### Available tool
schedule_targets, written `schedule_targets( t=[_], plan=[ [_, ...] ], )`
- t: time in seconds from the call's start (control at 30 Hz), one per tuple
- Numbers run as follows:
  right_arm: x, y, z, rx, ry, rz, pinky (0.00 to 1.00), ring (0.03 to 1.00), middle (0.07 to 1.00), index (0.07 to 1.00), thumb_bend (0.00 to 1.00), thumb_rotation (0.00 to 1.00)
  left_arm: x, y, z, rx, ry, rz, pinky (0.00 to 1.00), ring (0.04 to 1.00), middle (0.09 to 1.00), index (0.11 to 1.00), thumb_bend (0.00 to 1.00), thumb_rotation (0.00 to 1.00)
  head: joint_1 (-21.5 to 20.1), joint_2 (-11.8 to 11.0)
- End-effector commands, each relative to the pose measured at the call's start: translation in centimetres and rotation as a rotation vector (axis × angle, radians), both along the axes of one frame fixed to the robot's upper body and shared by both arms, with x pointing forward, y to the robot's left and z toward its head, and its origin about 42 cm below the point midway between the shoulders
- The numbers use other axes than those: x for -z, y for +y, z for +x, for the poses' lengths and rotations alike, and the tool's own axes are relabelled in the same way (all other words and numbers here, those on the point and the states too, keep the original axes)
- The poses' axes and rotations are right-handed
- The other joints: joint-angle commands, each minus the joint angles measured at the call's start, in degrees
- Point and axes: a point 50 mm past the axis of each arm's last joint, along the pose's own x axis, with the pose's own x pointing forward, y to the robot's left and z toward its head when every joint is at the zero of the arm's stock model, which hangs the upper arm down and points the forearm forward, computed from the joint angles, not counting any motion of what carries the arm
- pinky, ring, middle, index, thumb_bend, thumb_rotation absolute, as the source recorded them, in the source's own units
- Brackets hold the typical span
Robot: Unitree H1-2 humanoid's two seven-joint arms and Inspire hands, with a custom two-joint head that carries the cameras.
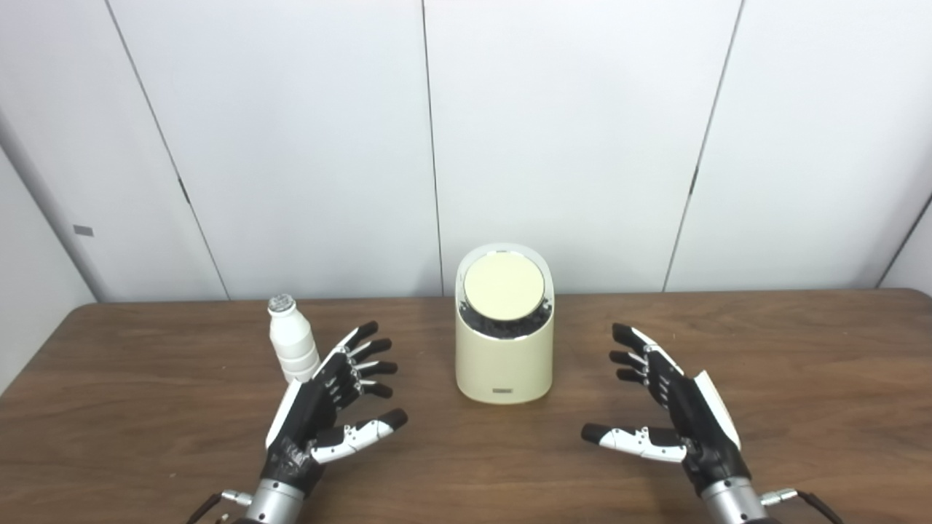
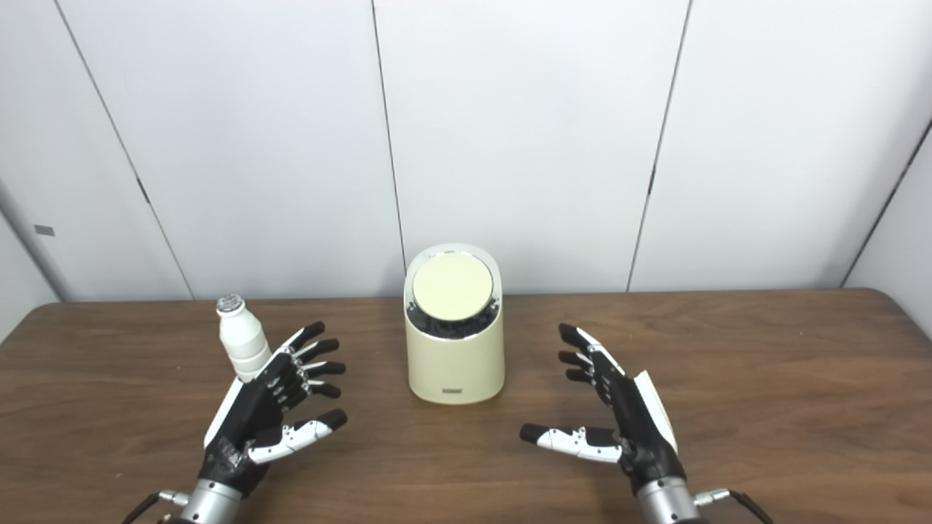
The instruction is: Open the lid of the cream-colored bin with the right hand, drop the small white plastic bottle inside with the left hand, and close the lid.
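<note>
The left hand [image 1: 329,407] hovers spread and empty, the white bottle [image 1: 291,348] upright just behind its fingers. The right hand [image 1: 673,407] is likewise spread, apart from the cream bin [image 1: 504,364], lid [image 1: 504,287] open, standing between them on the table [image 1: 801,364].

Clear table [image 1: 466,451] between hands, bin [image 1: 503,364] ahead

The cream-colored bin [image 1: 503,342] stands upright, lid [image 1: 504,287] open; the ribbed white bottle [image 1: 291,338] stands left of it.
</note>
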Motion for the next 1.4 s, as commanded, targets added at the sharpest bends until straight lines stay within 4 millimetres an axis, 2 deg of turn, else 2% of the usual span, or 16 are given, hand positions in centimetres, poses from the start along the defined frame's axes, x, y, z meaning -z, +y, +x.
schedule_targets(
  t=[0.0,0.23,0.37,0.5,0.57,0.67,0.73,0.8,0.9,1.07,1.2,1.37],
  plan=[
    [-1.9,0.3,0.6,-0.022,-0.089,0.006,0.78,0.829,0.892,0.887,0.82,0.24,-0.4,0.1,0.1,0.005,-0.025,0.01,0.62,0.749,0.844,0.926,0.73,0.12,0.2,0.0],
    [-1.8,0.2,0.6,-0.026,-0.084,0.01,0.79,0.836,0.901,0.891,0.81,0.24,-0.4,0.2,0.2,0.002,-0.028,0.018,0.62,0.753,0.843,0.927,0.72,0.12,0.3,-0.1],
    [-1.6,0.2,0.7,-0.028,-0.09,0.012,0.76,0.826,0.897,0.887,0.82,0.24,-0.2,0.2,0.2,0.003,-0.03,0.021,0.62,0.757,0.846,0.927,0.73,0.13,0.2,-0.4],
    [-1.7,0.5,0.9,-0.017,-0.11,-0.01,0.74,0.817,0.89,0.885,0.81,0.26,-0.2,0.1,0.4,-0.001,-0.026,0.005,0.62,0.754,0.84,0.921,0.73,0.12,0.5,-0.6],
    [-2.2,0.9,1.1,-0.008,-0.128,-0.018,0.72,0.809,0.89,0.883,0.77,0.31,-0.2,0.0,0.5,-0.001,-0.021,0.0,0.62,0.757,0.842,0.919,0.73,0.11,0.5,-0.6],
    [-3.6,1.6,2.0,0.009,-0.158,-0.039,0.68,0.791,0.874,0.875,0.73,0.35,-0.1,0.0,0.7,0.004,-0.017,-0.002,0.63,0.765,0.853,0.923,0.72,0.1,0.0,-1.1],
    [-4.7,1.9,2.8,0.003,-0.184,-0.057,0.65,0.788,0.87,0.873,0.72,0.34,0.0,-0.1,0.8,0.005,-0.019,0.003,0.63,0.769,0.858,0.926,0.71,0.1,0.3,-1.3],
    [-5.9,2.3,3.6,0.007,-0.194,-0.086,0.67,0.794,0.871,0.876,0.72,0.35,0.0,-0.1,0.9,0.003,-0.024,0.009,0.62,0.76,0.851,0.923,0.72,0.11,0.3,-1.5],
    [-8.1,2.7,4.8,0.015,-0.2,-0.135,0.71,0.818,0.88,0.879,0.73,0.36,0.1,-0.3,1.1,0.005,-0.024,0.002,0.62,0.756,0.846,0.92,0.72,0.1,0.1,-1.7],
    [-11.6,3.2,6.8,0.024,-0.238,-0.191,0.7,0.844,0.891,0.893,0.78,0.34,0.0,-0.4,1.2,0.013,-0.029,0.005,0.62,0.759,0.854,0.927,0.71,0.09,0.1,-2.0],
    [-13.8,3.9,8.2,0.005,-0.282,-0.216,0.7,0.836,0.922,0.944,0.84,0.31,0.0,-0.4,1.2,0.019,-0.031,0.005,0.62,0.757,0.856,0.928,0.71,0.07,0.0,-2.2],
    [-16.3,5.1,9.6,0.01,-0.297,-0.274,0.73,0.875,0.961,0.986,0.88,0.33,0.1,-0.4,1.2,0.021,-0.034,0.008,0.62,0.753,0.851,0.927,0.71,0.07,-0.2,-2.2]
  ],
)
